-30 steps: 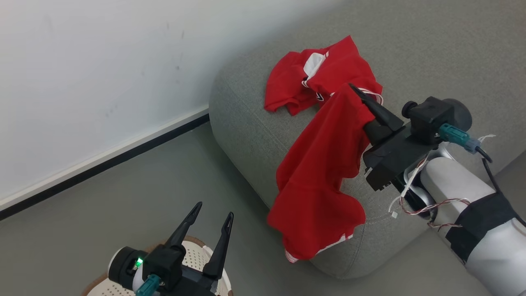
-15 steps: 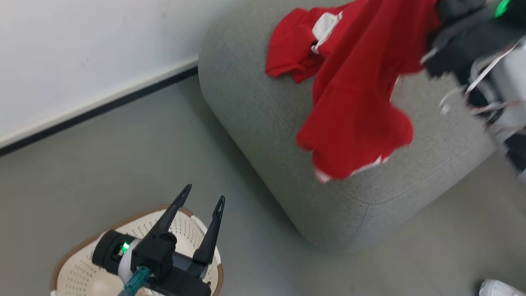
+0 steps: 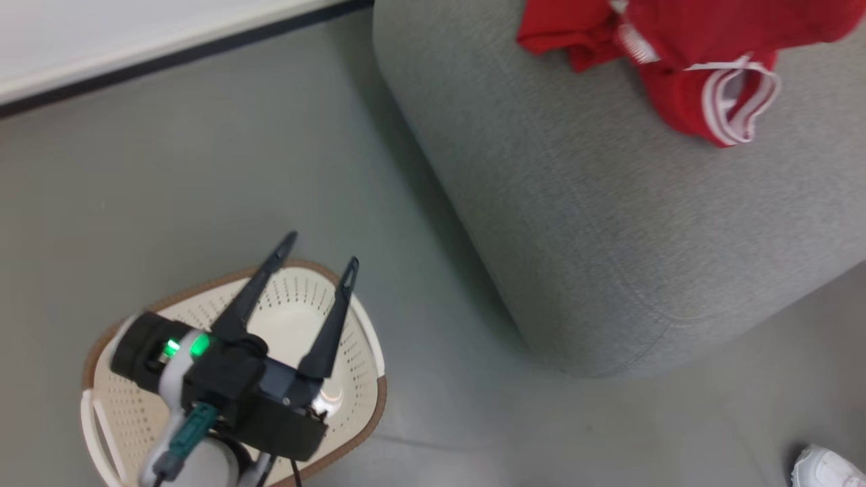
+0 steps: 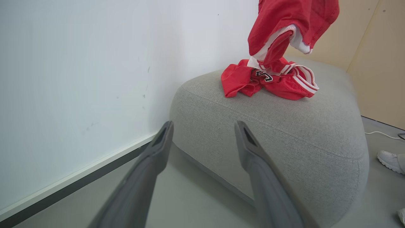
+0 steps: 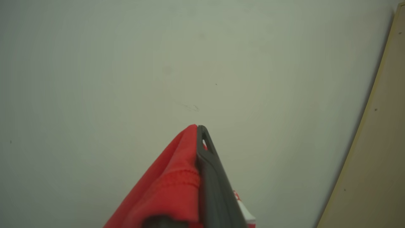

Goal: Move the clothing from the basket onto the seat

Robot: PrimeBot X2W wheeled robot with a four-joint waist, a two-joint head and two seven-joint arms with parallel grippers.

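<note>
Hanging red garment (image 4: 294, 19) over seat (image 4: 284, 136), my right gripper (image 5: 200, 130) clamped on it; left gripper (image 3: 322, 247) spread wide, empty. Risk: cloth clings at release, slides floorward.

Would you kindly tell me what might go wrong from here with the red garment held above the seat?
The held garment wraps one finger of the shut right gripper, so it may cling when the jaws open. It hangs over the pile, which lies toward the rounded edge of the seat; released there, it might slide off.
</note>
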